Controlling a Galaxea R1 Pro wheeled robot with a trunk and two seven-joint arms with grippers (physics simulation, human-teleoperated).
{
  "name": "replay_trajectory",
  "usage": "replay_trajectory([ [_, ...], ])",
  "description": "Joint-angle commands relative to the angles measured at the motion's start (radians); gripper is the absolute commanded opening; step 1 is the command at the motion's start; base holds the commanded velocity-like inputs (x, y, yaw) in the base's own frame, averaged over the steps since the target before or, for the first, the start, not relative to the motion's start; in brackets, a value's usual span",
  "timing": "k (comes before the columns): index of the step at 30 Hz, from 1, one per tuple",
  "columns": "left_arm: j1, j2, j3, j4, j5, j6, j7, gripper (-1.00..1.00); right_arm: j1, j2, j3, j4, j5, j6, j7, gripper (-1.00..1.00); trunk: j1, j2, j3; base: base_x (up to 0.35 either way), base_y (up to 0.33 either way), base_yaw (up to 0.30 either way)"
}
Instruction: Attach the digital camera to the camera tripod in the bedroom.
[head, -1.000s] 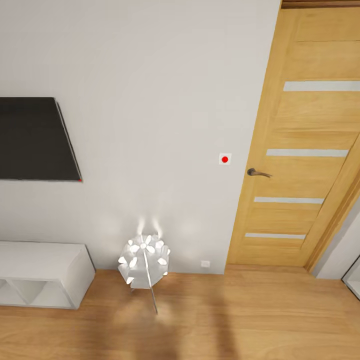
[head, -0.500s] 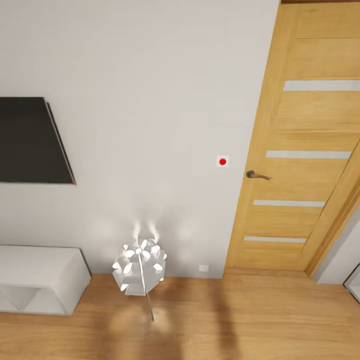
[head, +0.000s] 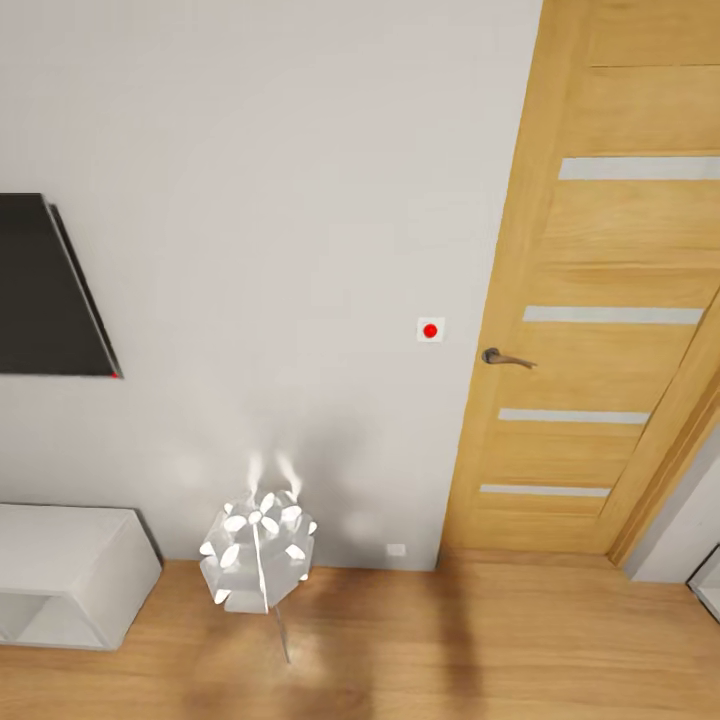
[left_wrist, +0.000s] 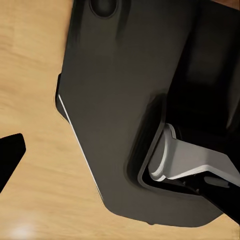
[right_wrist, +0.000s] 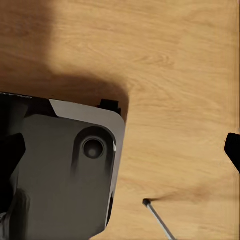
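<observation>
- Here, head view: white wall (head: 270, 200) takes most of the frame, bedroom.
- Wooden door (head: 610, 300) at right, shut, four pale horizontal strips across it; dark lever handle (head: 505, 358) at its left edge.
- Light wood plank floor (head: 480, 650) along the bottom, two soft shadows across it.
- Dark flat screen (head: 45, 285) on the wall at left, cut by the frame edge.
- White cube shelf (head: 70, 575) low at left, against the wall, standing on the floor.
- Lit white petal-shaped floor lamp (head: 255, 550) on a thin stem, between shelf and door, near the wall.
- Small white wall plate with a red dot (head: 430, 330) just left of the door frame; small white socket (head: 396, 549) near the skirting below it.
- Left wrist view: robot's black base body (left_wrist: 130, 100) over plank floor; one dark fingertip (left_wrist: 9, 155) at the frame edge. Gripper spacing: cannot tell.
- Right wrist view: black base corner (right_wrist: 60, 170), a thin metal rod (right_wrist: 157, 217) on the floor, a dark fingertip (right_wrist: 233, 149) at each side edge. Gripper spacing: cannot tell.
</observation>
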Motion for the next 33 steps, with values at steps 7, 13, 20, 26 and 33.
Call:
replay_trajectory([
  [7,0.000,0.000,-0.001,-0.002,0.005,-0.001,0.001,1.00,-0.002,0.000,0.003,0.002,0.007,-0.003,0.001,1.00,0.001,-0.002,-0.002,0.201,-0.205,0.056],
  [13,0.000,0.000,-0.001,-0.002,0.006,-0.002,0.001,1.00,-0.002,0.000,0.003,0.002,0.007,-0.003,0.000,1.00,0.001,-0.002,-0.002,0.202,-0.207,0.243],
  [20,0.000,0.000,-0.001,-0.002,0.006,-0.002,0.001,1.00,-0.002,0.000,0.003,0.002,0.007,-0.003,0.000,1.00,0.001,-0.002,-0.002,0.202,-0.207,0.265],
  [26,0.000,0.000,-0.001,-0.002,0.007,-0.002,0.001,1.00,-0.002,0.000,0.003,0.002,0.007,-0.003,0.000,1.00,0.001,-0.002,-0.002,0.077,-0.069,0.267],
  [33,0.000,0.000,-0.001,-0.002,0.007,-0.002,0.001,1.00,-0.002,0.000,0.003,0.002,0.007,-0.003,0.000,1.00,0.001,-0.002,-0.002,0.009,-0.008,0.267],
])
